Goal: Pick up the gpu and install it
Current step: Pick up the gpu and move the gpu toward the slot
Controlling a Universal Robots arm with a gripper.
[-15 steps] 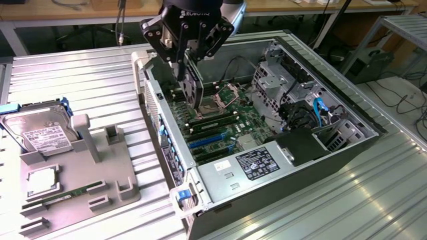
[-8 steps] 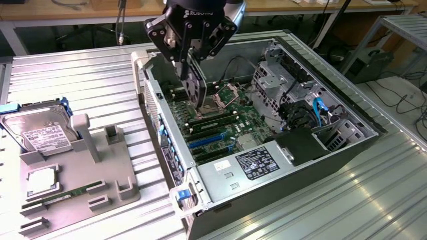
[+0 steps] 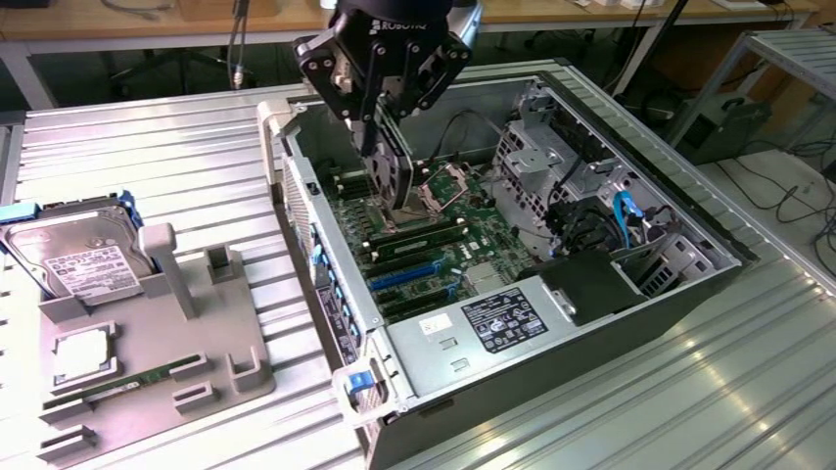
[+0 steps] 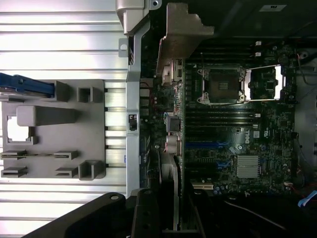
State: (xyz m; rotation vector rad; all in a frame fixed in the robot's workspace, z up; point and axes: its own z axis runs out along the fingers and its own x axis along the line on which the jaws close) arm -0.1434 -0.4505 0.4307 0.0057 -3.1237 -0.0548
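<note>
Black gpu [image 3: 390, 176]: one | end effector [image 3: 379, 132]: one, clamped on it | motherboard [image 3: 438, 257]: one

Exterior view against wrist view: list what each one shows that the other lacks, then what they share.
Exterior view: the gripper from outside, shut on the gpu over the open case; the power supply; the hard drive's label. Wrist view: the gpu's silver bracket from above. Both: motherboard, grey fixture.
</note>
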